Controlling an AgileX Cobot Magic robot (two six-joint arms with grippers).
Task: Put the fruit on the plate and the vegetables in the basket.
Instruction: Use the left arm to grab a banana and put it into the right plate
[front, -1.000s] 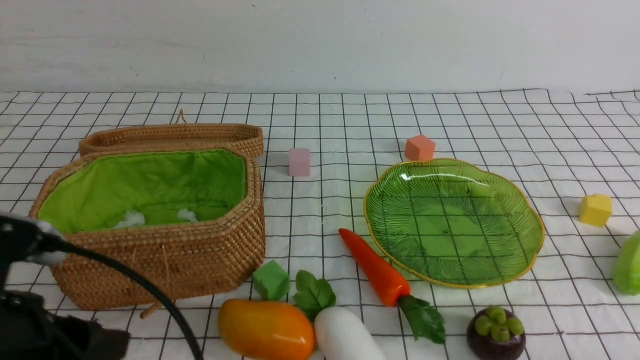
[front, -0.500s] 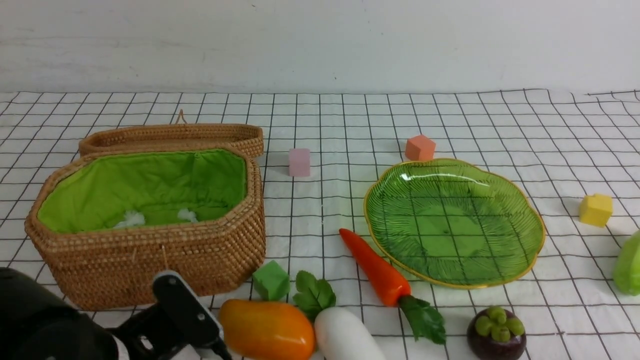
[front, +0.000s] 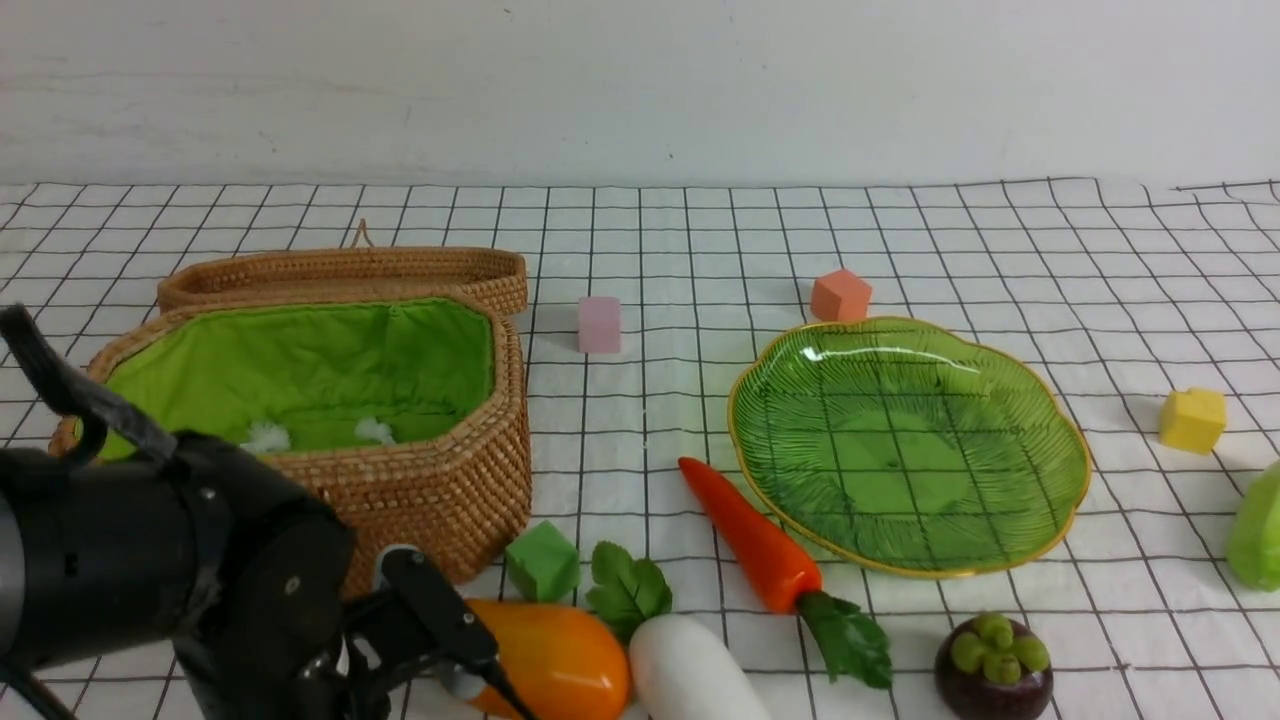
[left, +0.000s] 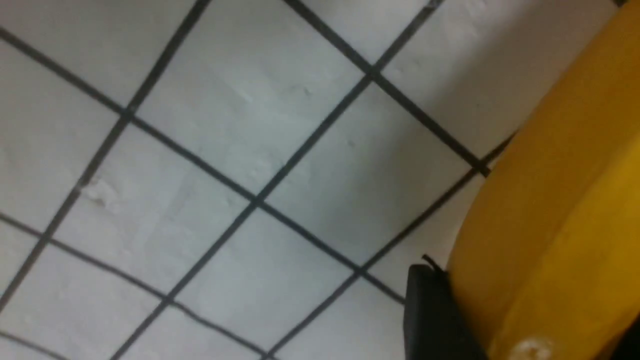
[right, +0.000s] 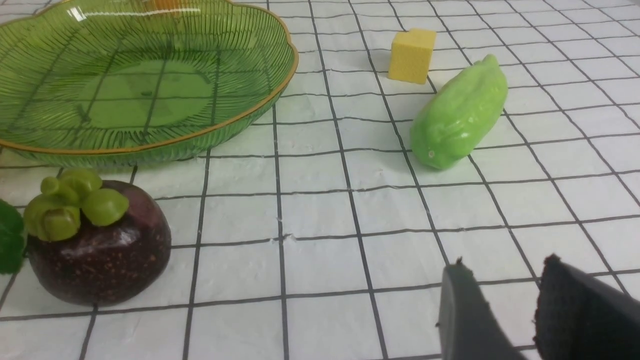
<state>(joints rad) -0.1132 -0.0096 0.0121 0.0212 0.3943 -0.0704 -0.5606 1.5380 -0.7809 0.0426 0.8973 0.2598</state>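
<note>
slick fruit at the left finger

left gripper (front: 478, 688) at the banana (front: 565, 665), 8 o'clock of the plate (front: 1062, 440); one finger (left: 431, 320) touches yellow skin, grip unclear. right gripper (right: 520, 312) slightly apart, empty. likely hard, light, slippery: pinch across its middle.
</note>
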